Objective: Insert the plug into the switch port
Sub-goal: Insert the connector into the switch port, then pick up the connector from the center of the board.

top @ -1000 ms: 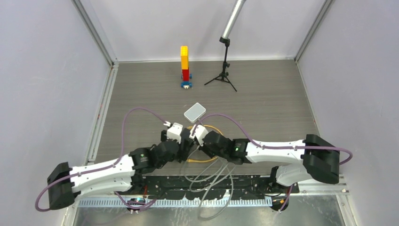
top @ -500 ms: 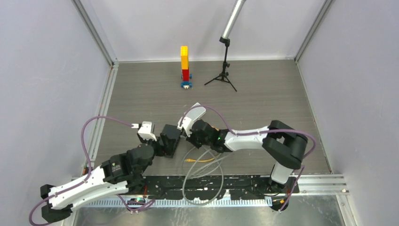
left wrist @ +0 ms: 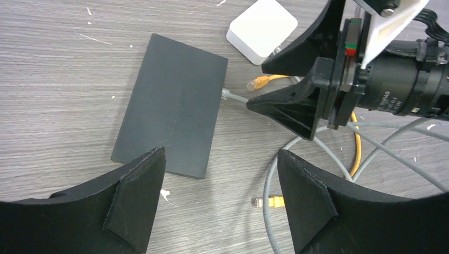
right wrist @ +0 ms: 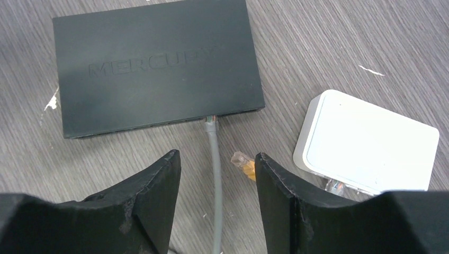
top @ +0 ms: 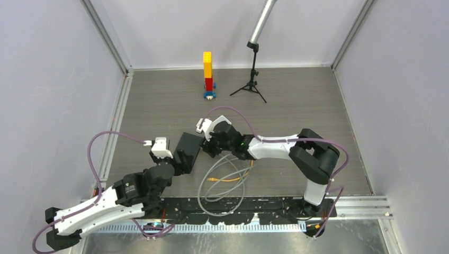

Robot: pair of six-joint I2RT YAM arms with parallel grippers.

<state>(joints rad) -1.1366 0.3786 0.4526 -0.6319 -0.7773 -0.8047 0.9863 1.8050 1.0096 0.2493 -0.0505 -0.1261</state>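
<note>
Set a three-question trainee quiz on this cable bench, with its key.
1. True or false: the right gripper is shut on the grey cable.
2. What lies between the grey cable and the white box? A) a screwdriver B) a loose yellow plug C) a red brick
3. Fill in: the word on the black box is ____.
Key: 1 false; 2 B; 3 MERCURY.

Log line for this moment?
grey plug at black box edge | right gripper open, above plug | left gripper open | yellow plug loose
</note>
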